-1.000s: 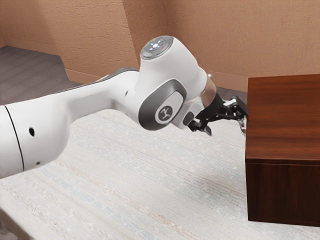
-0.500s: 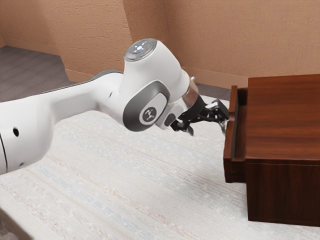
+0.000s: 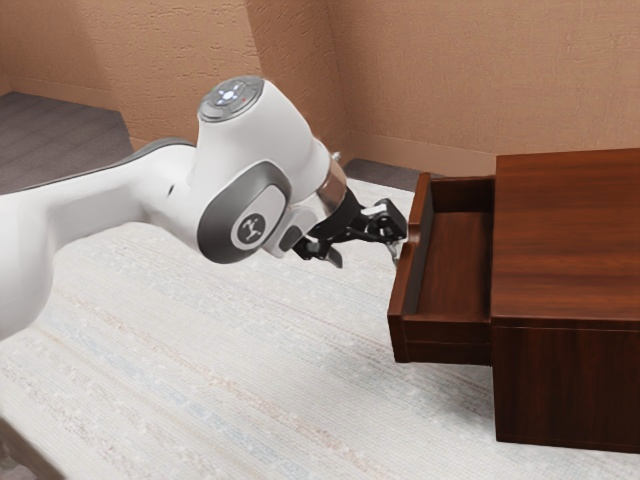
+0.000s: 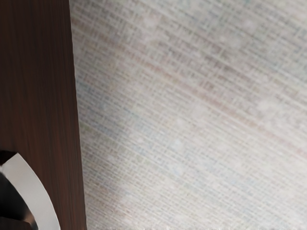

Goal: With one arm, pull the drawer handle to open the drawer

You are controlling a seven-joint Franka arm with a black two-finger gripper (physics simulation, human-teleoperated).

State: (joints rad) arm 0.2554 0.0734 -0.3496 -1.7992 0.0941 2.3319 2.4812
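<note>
A dark wooden cabinet [image 3: 566,250] stands at the exterior view's right. Its drawer [image 3: 452,272] is pulled well out toward the left, and the inside looks bare. My black gripper [image 3: 397,237] sits against the outer face of the drawer front [image 3: 407,295], open, with only one finger at the drawer handle, of which a small silver bit [image 3: 401,251] shows. In the wrist view the curved silver handle [image 4: 29,191] arcs just off the brown drawer front [image 4: 36,96].
The cabinet rests on a pale woven surface [image 3: 250,360], which spreads wide under my arm [image 3: 150,220]. Tan walls [image 3: 450,70] rise behind, with a dark floor strip [image 3: 50,140] at the far left.
My hand has drawn back toward the exterior view's left. The drawer came with it, going from shut to slightly out to far out of the cabinet.
</note>
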